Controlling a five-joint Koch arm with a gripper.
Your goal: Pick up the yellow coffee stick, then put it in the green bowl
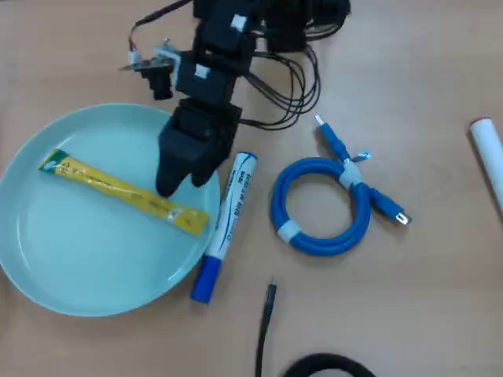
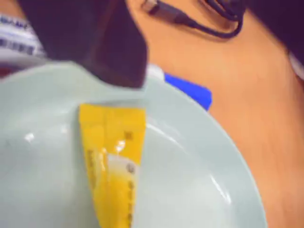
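Lying in the green bowl (image 1: 47, 259), the yellow coffee stick (image 1: 118, 191) passes under the gripper (image 1: 179, 182), finger spacing unclear.

The overhead view looks straight down from well above onto part of the wooden table (image 1: 440, 298). The wrist view sits very close, angled down. Both share the green bowl (image 1: 47, 267) (image 2: 199, 190) and yellow coffee stick (image 1: 118, 188) (image 2: 114, 161).

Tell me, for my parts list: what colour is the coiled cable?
Blue, with white ties; the coiled cable shows best in the overhead view.
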